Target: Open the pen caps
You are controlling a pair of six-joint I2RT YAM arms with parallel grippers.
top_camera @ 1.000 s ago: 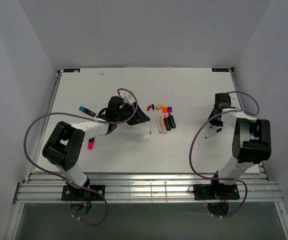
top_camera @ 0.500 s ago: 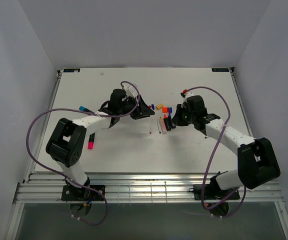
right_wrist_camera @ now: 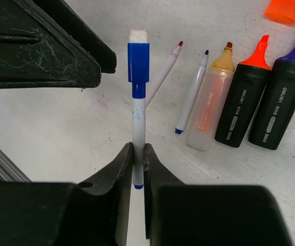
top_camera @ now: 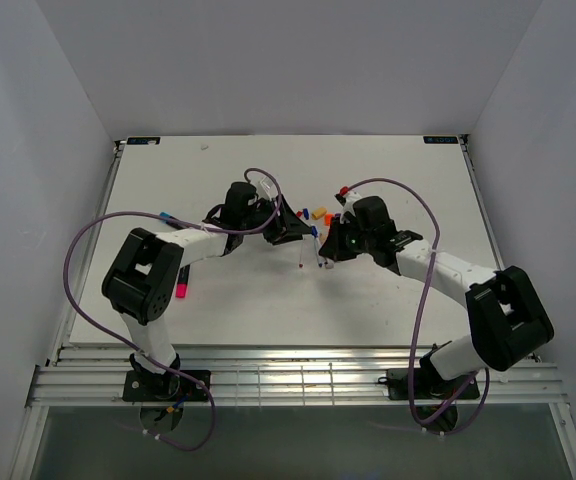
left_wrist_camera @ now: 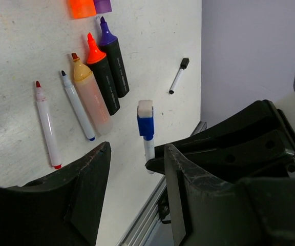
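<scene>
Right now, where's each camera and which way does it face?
Top external: above, behind the robot, facing down at white table; left arm, right arm show.
Left wrist: on left arm, facing the blue-capped white pen past open left gripper.
Right wrist: facing down its right gripper, shut on that pen.
Wrist views share: pen, orange-tipped black highlighter.

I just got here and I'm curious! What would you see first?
In the middle, the right gripper pinches a white pen with its blue cap sticking out, and the open left gripper hovers close to that cap. Beside them lies a row of uncapped markers.
</scene>
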